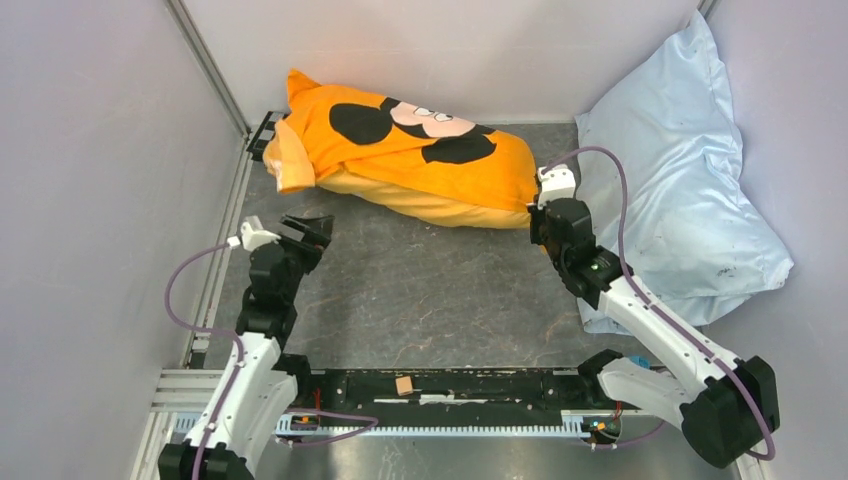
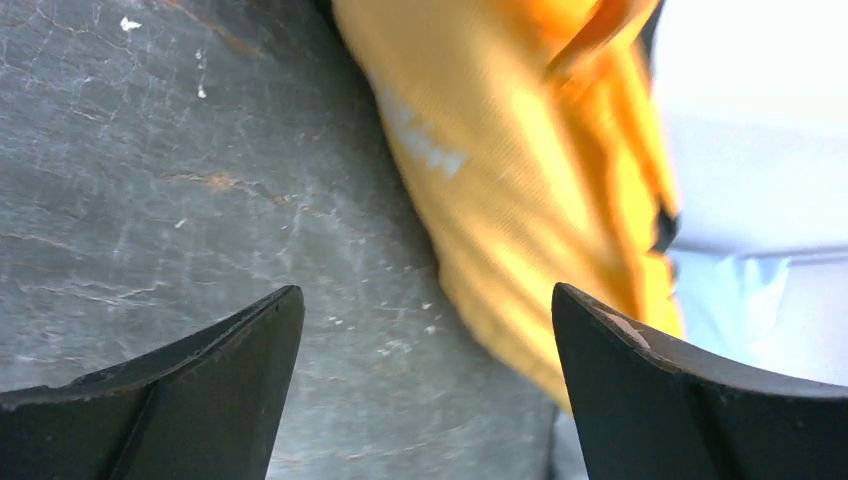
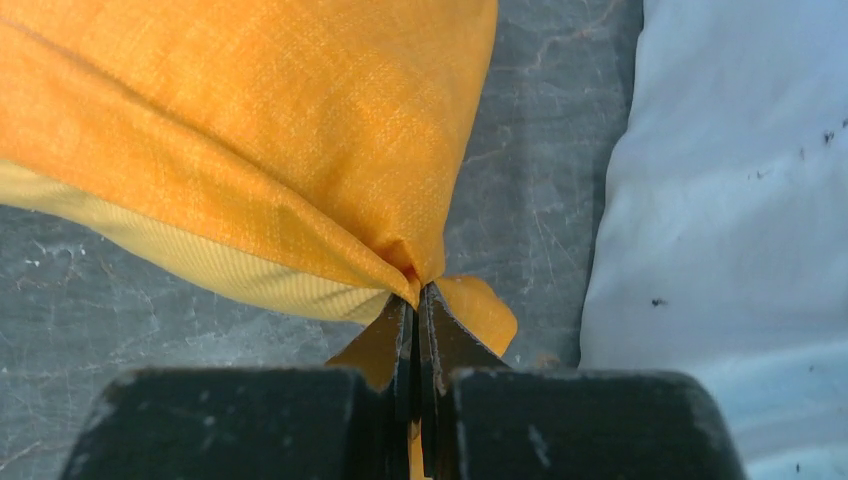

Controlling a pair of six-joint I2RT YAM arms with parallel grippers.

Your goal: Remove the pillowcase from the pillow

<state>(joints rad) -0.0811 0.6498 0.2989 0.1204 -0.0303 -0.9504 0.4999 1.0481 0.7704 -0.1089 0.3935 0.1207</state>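
Note:
The orange pillowcase (image 1: pixel 420 160) with its black Mickey print lies stuffed across the back of the table, its paler open end at the left (image 1: pixel 285 160). The white pillow is hidden inside it. My right gripper (image 1: pixel 540 215) is shut on the pillowcase's right corner; in the right wrist view the orange fabric (image 3: pixel 300 130) bunches into the closed jaws of the gripper (image 3: pixel 417 300). My left gripper (image 1: pixel 310 232) is open and empty, a little in front of the pillowcase's left end; in its wrist view the gripper (image 2: pixel 428 300) faces the table with the orange fabric (image 2: pixel 520 180) ahead to the right.
A large pale blue satin pillow (image 1: pixel 680 190) leans in the back right corner, close to the right arm; it also shows in the right wrist view (image 3: pixel 740 200). Grey walls close in the left, back and right. A black rail (image 1: pixel 450 385) runs along the near edge.

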